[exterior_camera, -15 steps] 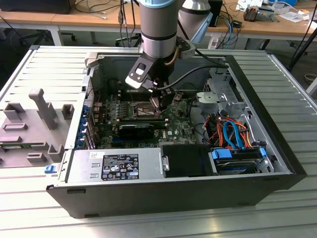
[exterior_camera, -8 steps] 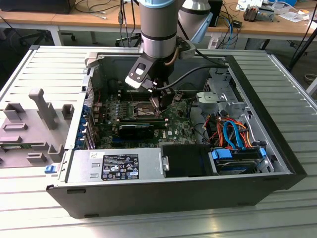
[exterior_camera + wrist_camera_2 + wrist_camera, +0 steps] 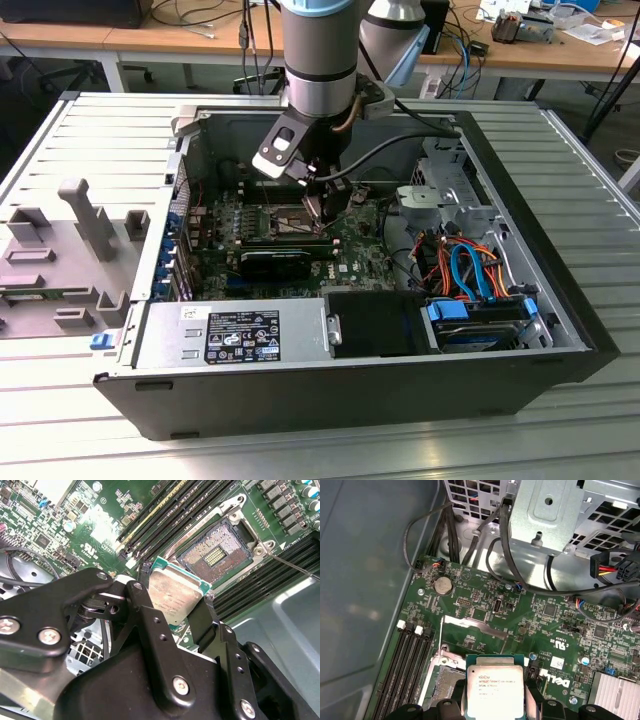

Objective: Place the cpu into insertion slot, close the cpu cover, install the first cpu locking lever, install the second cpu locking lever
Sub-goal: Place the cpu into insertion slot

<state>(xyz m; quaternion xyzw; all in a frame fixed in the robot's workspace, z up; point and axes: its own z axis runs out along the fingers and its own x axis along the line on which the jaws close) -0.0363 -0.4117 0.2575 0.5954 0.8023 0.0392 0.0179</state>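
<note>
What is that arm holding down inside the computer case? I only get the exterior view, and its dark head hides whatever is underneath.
Observer: In the second wrist view the pincer is shut on the cpu, clamping two opposite edges.
Operator: Is the chip in its socket yet?
Observer: No. The insertion slot is empty, its contact grid bare, and the chip is held off one corner of it.
Operator: Which face of the chip can you see?
Observer: In the first wrist view its silver metal top faces the camera, with a green rim around it.
</note>
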